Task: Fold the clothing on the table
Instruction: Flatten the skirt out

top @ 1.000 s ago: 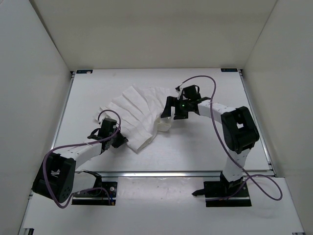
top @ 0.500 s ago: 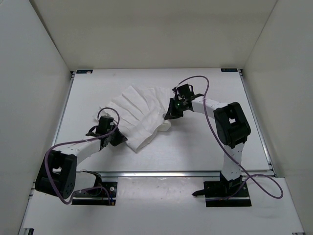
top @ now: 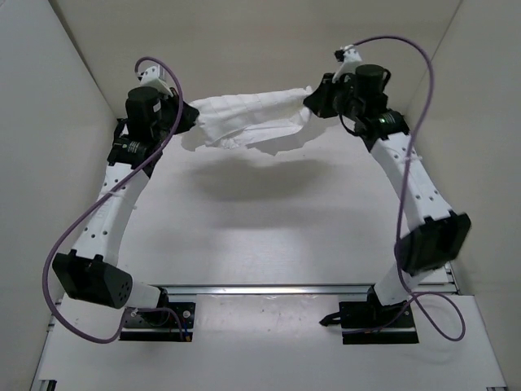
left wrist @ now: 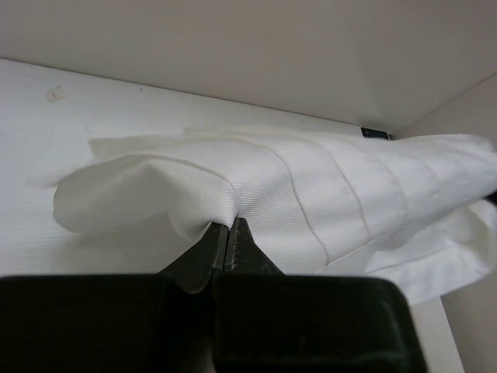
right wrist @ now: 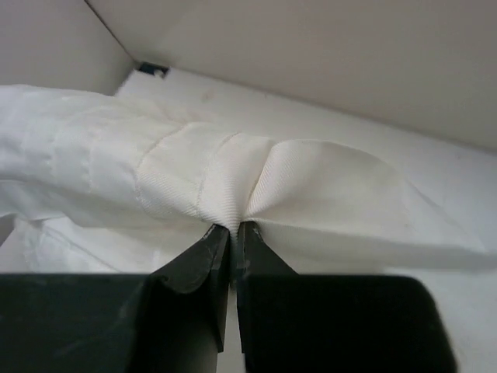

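Shadowing the white-walled table (top: 244,244), the clothing (top: 252,116) is hanging above it, no longer lying flat, left gripper (top: 189,118) and right gripper (top: 312,99) pinching its ends.

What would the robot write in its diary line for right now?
left gripper: shut on clothing | right gripper: shut on clothing | clothing: stretched between both grippers, off the table
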`<action>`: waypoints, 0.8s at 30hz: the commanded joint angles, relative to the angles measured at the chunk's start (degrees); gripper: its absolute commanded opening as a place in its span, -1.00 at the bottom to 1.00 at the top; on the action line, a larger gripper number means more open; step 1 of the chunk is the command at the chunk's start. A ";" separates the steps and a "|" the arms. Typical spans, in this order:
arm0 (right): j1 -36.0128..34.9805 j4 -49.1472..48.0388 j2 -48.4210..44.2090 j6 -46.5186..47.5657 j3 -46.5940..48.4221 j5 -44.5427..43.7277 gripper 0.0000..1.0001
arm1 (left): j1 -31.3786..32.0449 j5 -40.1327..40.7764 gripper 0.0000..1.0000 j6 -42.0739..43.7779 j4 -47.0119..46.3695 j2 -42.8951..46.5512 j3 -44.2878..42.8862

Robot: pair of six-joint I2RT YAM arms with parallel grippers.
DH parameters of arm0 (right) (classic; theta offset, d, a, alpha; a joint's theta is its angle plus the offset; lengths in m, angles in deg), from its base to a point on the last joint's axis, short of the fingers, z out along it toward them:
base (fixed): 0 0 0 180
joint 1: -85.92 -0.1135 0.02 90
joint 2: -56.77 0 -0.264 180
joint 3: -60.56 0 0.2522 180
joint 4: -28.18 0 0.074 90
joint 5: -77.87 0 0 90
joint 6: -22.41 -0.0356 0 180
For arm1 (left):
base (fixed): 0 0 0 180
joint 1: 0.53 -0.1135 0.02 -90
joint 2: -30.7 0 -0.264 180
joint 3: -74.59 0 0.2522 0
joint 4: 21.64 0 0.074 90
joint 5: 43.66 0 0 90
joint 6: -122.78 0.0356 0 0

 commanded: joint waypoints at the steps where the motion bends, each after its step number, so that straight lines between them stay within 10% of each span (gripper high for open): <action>1: 0.89 -2.55 -8.43 5.11 -14.61 -0.55 -1.00 | -0.83 -0.97 -1.00 3.23 5.46 -0.97 4.12; 12: -1.83 -4.59 -32.53 -4.64 -66.34 4.01 -1.00 | 6.64 -9.50 -1.00 0.33 3.08 12.72 46.39; 24: 1.42 -10.03 -17.87 -1.66 -57.06 7.27 -1.00 | 6.21 -12.48 -1.00 -0.98 -0.86 0.01 38.86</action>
